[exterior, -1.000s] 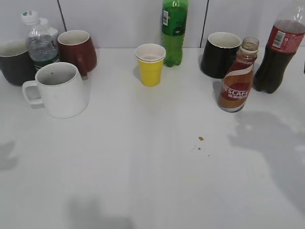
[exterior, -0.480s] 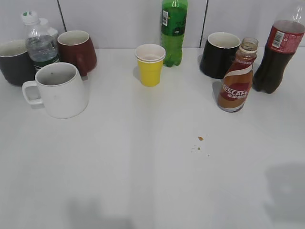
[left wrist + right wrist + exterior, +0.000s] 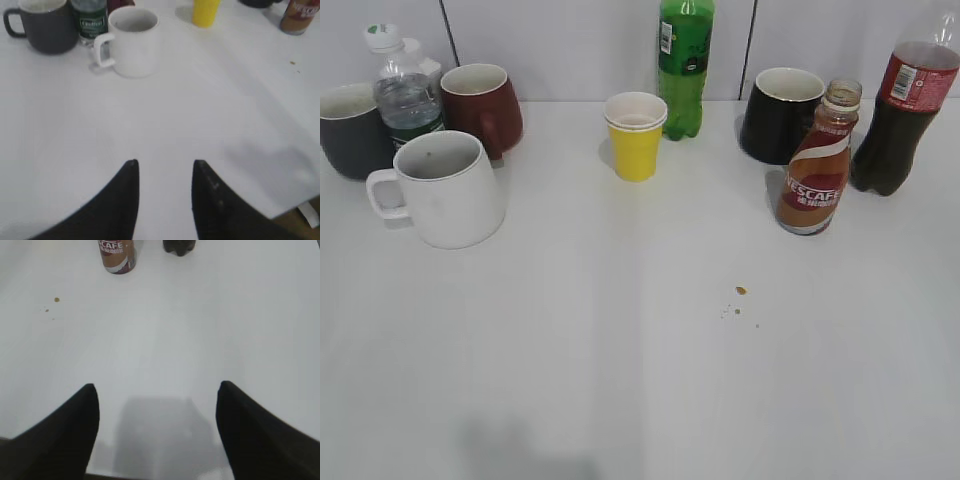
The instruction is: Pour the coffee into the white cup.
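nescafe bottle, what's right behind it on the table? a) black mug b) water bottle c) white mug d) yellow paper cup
a: in the exterior view the black mug stands just behind and to the left of the Nescafe bottle, while the yellow paper cup is off toward the middle and the white mug and water bottle are far left.

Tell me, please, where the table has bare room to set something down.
The whole near half of the table is bare, save crumbs. A gap lies between the white cup and the coffee, below the yellow cup. The back row is crowded.
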